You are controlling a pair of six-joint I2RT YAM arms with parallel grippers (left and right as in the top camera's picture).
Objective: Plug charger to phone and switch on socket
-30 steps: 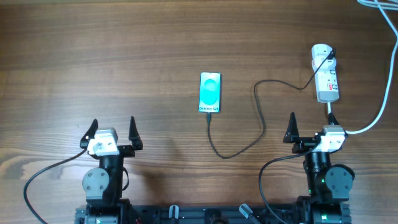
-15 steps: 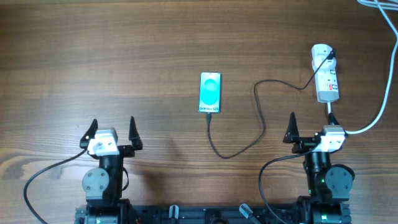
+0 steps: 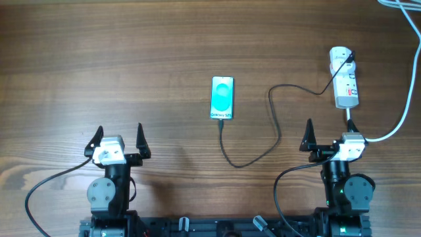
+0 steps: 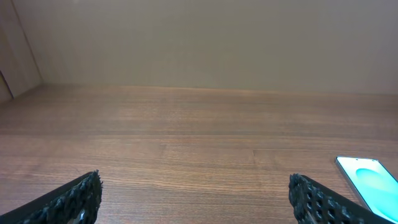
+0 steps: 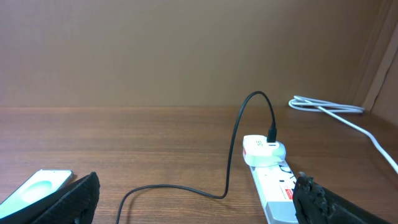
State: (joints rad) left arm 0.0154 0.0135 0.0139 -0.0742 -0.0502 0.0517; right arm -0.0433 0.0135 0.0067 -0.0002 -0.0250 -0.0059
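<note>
The phone (image 3: 222, 98) lies flat mid-table with its teal screen up; it also shows in the left wrist view (image 4: 370, 186) and the right wrist view (image 5: 37, 186). The thin black charger cable (image 3: 273, 131) runs from the phone's near edge in a loop to a white plug seated in the white socket strip (image 3: 344, 85). In the right wrist view the cable (image 5: 233, 155) rises to that plug on the strip (image 5: 277, 186). My left gripper (image 3: 118, 138) is open and empty at the near left. My right gripper (image 3: 329, 136) is open and empty just in front of the strip.
The strip's thick white cord (image 3: 404, 112) curves along the right table edge and past my right gripper; it also lies at the far right in the right wrist view (image 5: 329, 109). A wall stands behind the table.
</note>
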